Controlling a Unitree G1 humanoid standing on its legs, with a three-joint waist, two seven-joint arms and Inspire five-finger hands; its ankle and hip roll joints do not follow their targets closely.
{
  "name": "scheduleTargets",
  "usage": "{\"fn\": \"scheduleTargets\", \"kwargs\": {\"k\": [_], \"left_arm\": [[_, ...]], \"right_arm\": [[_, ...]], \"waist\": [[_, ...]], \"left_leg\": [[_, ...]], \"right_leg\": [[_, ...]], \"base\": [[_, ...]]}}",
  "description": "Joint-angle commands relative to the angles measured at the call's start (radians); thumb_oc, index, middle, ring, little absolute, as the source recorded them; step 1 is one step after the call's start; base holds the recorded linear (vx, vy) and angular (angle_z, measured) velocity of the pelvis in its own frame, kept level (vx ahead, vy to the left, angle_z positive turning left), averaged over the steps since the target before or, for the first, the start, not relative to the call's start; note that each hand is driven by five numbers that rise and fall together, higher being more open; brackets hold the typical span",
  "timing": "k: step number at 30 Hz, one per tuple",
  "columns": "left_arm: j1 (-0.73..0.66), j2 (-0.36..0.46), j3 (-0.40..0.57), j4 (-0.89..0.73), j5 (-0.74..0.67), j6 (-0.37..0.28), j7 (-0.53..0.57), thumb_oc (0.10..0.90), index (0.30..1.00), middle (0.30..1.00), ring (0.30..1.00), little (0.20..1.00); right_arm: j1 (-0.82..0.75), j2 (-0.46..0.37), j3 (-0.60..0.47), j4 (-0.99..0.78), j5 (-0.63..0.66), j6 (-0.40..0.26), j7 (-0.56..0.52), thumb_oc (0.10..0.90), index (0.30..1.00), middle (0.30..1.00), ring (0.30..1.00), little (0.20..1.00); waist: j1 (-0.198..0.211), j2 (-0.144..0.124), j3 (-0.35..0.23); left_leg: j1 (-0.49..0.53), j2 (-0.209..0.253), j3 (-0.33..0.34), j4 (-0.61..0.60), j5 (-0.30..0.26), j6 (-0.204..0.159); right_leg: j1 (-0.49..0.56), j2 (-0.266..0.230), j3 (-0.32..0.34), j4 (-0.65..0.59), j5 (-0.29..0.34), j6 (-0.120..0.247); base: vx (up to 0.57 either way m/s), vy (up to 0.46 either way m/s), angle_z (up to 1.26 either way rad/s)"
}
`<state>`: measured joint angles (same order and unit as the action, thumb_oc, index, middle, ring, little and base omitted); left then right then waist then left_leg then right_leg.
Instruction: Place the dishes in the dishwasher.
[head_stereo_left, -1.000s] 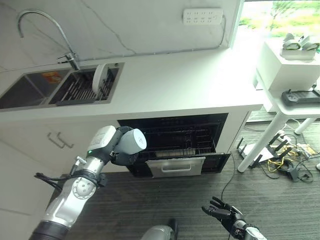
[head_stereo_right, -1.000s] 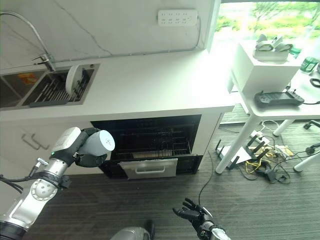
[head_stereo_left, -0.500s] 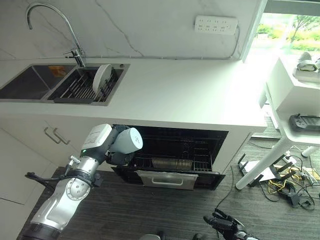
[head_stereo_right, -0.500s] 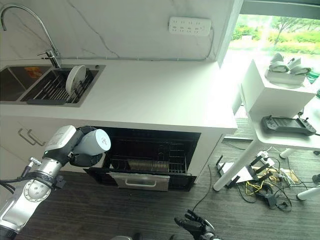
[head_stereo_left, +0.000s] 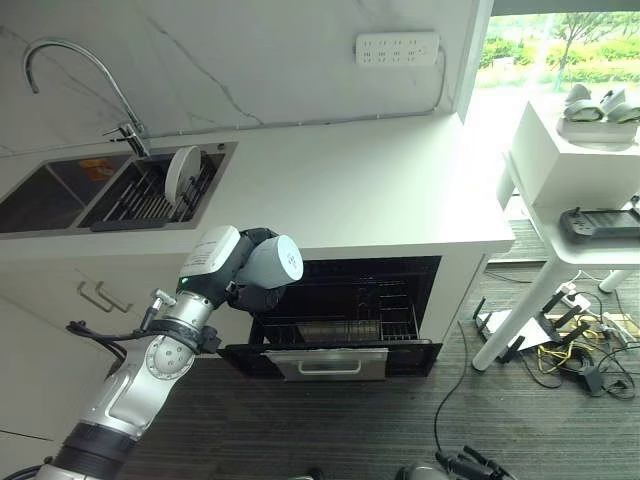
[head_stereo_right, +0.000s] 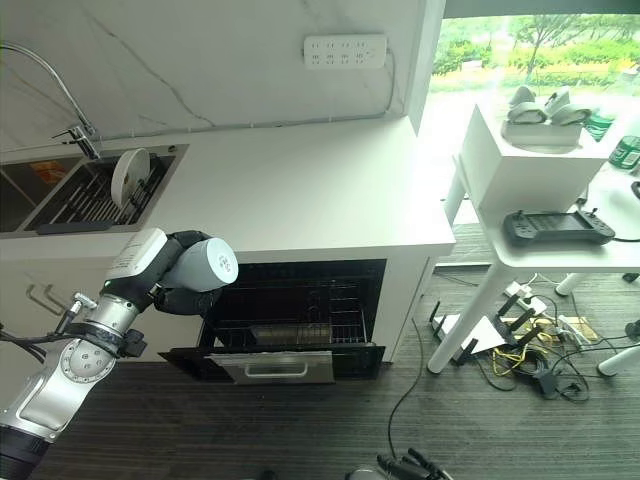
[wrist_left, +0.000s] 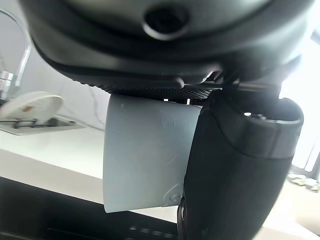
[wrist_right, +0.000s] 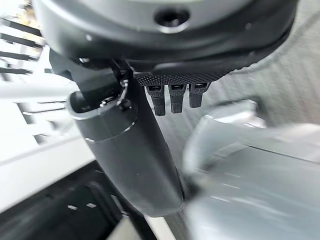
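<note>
Left robot hand (head_stereo_left: 250, 285) raised before the tabletop (head_stereo_left: 380, 190) edge, fingers wrapped around a pale cup (head_stereo_left: 272, 262) lying sideways. Right robot hand (head_stereo_left: 470, 466) low over the floor — fingers relaxed. Dishwasher (head_stereo_left: 345, 310) open — rack (head_stereo_left: 340, 330) pulled out; plate (head_stereo_left: 181, 176) upright in the sink rack (head_stereo_left: 150, 190).

pale grey cup (head_stereo_left: 271, 262) in dark left hand (wrist_left: 235, 165); white plate (head_stereo_left: 181, 175) in dark sink rack (head_stereo_left: 140, 195); bench (head_stereo_left: 370, 190) white, wall (head_stereo_left: 250, 60) white marble with grey veins; dishwasher (head_stereo_left: 350, 310) black inside, steel front; floor (head_stereo_left: 400, 420) dark grey wood
</note>
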<state>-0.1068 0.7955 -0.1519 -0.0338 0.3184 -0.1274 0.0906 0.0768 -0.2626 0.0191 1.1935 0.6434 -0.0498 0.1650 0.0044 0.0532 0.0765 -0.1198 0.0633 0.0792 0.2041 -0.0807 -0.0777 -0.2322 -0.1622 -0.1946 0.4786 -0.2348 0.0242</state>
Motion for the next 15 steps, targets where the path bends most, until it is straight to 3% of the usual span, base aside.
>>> {"fn": "scheduleTargets", "kwargs": {"k": [1,7,15], "left_arm": [[-0.134,-0.019,0.089,-0.064,-0.038,-0.019,0.053,0.400,0.300,0.300,0.300,0.300],[-0.130,-0.046,0.096,-0.056,-0.209,-0.061,0.003,0.400,0.300,0.300,0.300,0.300],[-0.116,-0.117,0.113,0.012,-0.415,-0.119,-0.025,0.400,0.300,0.300,0.300,0.300]], "right_arm": [[-0.039,-0.030,-0.013,0.019,0.002,-0.042,-0.013,0.800,0.900,0.900,0.900,0.900],[-0.021,-0.063,-0.076,-0.089,0.130,-0.140,-0.002,0.800,0.900,0.900,0.900,0.900],[0.026,-0.094,-0.166,-0.505,0.137,-0.223,-0.068,0.800,0.900,0.900,0.900,0.900]], "waist": [[0.007,-0.022,-0.044],[-0.008,-0.038,-0.040],[-0.068,-0.062,-0.042]], "left_leg": [[-0.028,0.050,-0.009,0.096,-0.123,0.015],[-0.014,0.052,0.001,0.096,-0.131,0.022],[0.011,0.062,0.040,0.096,-0.145,0.029]], "right_leg": [[0.100,0.008,0.009,-0.179,0.057,0.105],[0.103,0.012,0.033,-0.179,0.062,0.107],[0.089,0.021,0.074,-0.179,0.070,0.109]], "base": [[0.00,0.000,0.00],[0.00,-0.003,-0.01],[-0.02,-0.022,-0.13]]}}
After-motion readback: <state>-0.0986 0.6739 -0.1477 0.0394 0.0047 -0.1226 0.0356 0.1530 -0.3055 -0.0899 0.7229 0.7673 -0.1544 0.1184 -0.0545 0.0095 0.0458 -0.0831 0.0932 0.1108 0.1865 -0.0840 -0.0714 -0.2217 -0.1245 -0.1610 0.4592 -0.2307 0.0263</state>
